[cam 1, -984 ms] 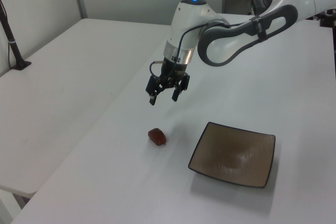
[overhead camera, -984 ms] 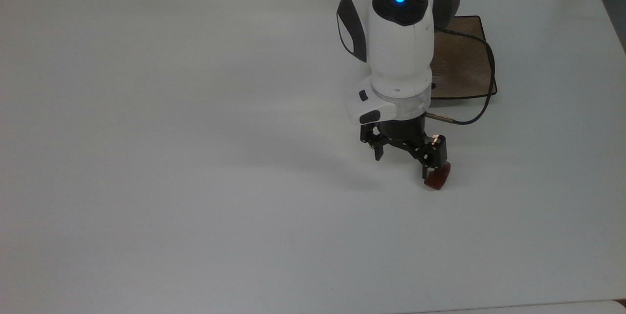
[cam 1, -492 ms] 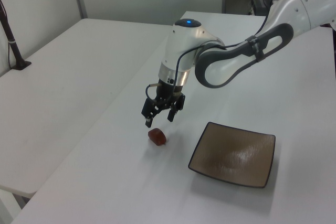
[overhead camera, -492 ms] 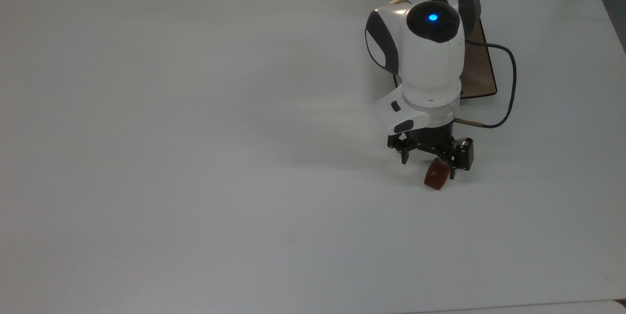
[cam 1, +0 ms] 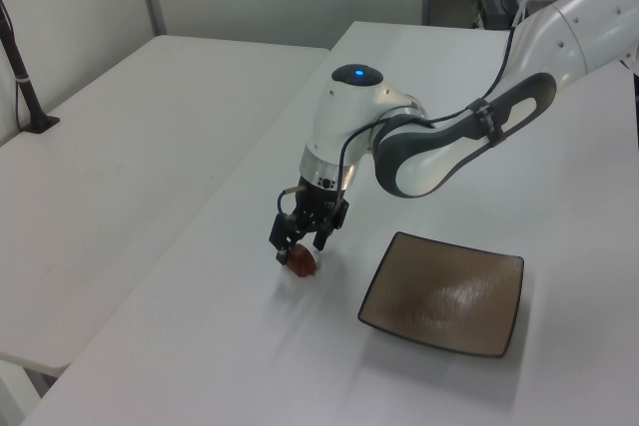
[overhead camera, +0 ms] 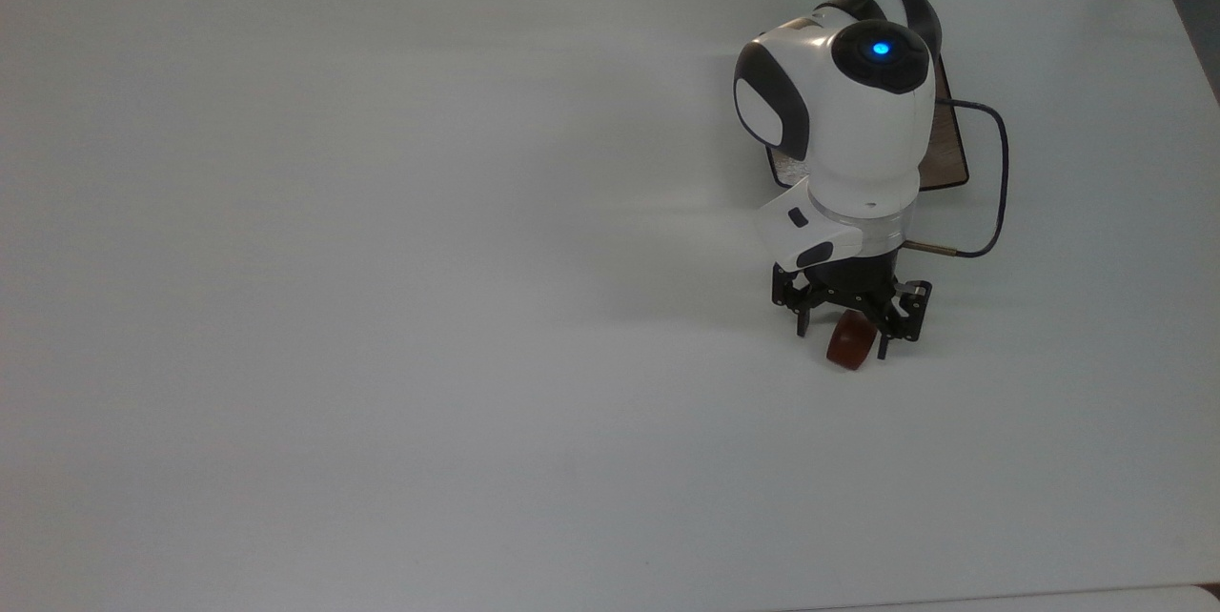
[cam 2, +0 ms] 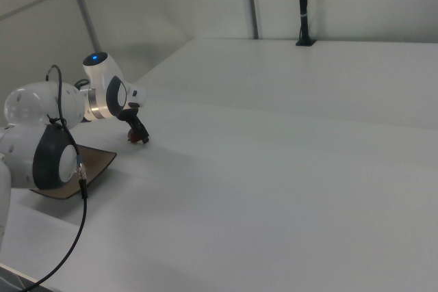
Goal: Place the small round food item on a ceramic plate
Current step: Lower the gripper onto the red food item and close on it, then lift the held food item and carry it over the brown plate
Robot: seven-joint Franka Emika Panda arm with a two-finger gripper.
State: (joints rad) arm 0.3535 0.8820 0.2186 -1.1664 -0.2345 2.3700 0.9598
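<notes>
On the white surface (overhead camera: 381, 307), just left of the ceramic plate (cam 1: 444, 292) in the left view, the hand (overhead camera: 848, 343) straddles the small round food item (overhead camera: 851, 342), unclenched; next, clench and lift.

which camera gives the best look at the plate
The left view: the whole plate lies unobstructed beside the gripper. In the top view the arm covers most of it; in the right view the arm hides part.

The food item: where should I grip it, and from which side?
Grip the food item across its rounded middle, coming straight down. It lies on the bare table, barrel-like, and the open gripper already straddles it, a finger on each side.
</notes>
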